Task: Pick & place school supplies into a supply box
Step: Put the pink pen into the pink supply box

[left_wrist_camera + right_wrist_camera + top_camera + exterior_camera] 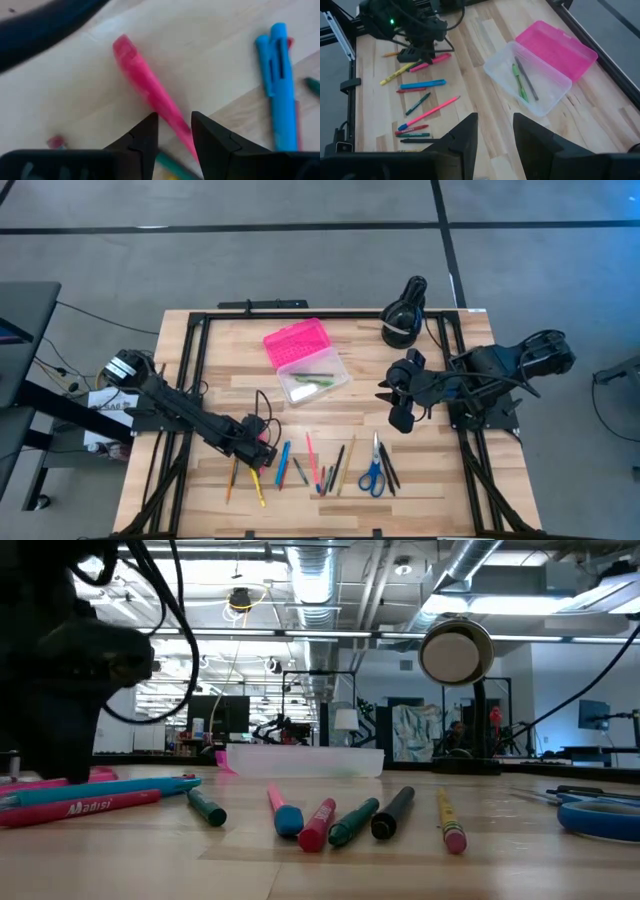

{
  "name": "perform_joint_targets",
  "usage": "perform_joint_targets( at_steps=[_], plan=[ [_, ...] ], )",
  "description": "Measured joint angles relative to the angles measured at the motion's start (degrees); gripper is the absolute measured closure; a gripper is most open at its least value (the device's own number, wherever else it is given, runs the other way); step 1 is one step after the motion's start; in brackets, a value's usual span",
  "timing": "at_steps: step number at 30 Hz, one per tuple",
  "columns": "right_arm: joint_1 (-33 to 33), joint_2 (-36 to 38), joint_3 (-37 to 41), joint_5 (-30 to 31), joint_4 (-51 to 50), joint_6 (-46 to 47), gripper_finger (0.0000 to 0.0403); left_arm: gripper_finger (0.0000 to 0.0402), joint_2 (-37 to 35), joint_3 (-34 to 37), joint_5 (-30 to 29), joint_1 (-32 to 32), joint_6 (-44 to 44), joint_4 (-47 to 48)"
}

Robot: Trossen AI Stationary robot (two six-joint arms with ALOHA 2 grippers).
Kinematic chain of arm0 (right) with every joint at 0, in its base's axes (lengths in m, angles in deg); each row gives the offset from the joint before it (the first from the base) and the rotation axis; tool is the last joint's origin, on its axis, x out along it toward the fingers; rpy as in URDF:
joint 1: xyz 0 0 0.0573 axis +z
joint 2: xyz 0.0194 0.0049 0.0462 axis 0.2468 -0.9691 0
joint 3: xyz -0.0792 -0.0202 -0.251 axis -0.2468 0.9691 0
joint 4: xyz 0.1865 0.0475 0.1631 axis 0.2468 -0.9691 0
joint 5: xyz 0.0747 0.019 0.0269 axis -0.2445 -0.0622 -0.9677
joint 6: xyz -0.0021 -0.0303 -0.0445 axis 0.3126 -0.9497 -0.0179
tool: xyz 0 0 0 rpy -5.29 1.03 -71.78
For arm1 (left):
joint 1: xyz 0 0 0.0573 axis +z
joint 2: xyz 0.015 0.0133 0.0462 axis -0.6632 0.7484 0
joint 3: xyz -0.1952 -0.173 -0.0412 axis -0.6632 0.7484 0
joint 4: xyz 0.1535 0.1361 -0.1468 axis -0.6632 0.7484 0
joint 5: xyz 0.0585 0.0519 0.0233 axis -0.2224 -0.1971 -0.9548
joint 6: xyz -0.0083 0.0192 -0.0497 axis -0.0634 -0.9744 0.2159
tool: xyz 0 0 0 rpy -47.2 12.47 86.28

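Left gripper (262, 446) is down low at the left end of the row of supplies, fingers (145, 137) parted a little and straddling the pink marker (150, 92) where it lies on the tabletop (230, 395); in our left wrist view the marker runs between the tips, but we see no clear pinch yet, so we read it as lined up for a grasp, not holding. The low pose makes sense: thin things lying flat need the tips right at the wood. Just beside it are the yellow pencil (257, 485) and the blue pens (277, 75), then the rest of the row fanned out across the front of the tabletop, tips mostly pointing the same way, loose enough to take one at a time. The blue-handled scissors (374, 475) lie flat at the right end of that row, with dark pens touching or just beside them. The supply box (308, 360) sits behind the row, near the middle, pink lid thrown back away from the supplies so the clear base faces both arms; a green pen (519, 80) and a dark one (526, 79) are in it already, so we judge the job as early, with most of it left. Right gripper (403, 412) hangs clear of the tabletop to the right of the box, fingers slightly apart and empty, waiting, camera looking over box and row. The black round device (404, 315) stands at the back right corner, out of the way.
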Motion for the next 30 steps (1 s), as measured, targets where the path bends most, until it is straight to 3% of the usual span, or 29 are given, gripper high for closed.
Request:
perform_joint_targets(
  at_steps=[14,30],
  plan=[
    [-0.28,0.00,0.00,0.00,0.02,0.15,0.0287,0.0292,1.60,-0.28,0.94,0.23,-2.61,0.06],
    [-0.28,0.02,0.00,1.49,0.46,1.07,0.0287,0.0369,1.65,-0.17,5.72,9.14,-19.07,0.23]
  ],
)
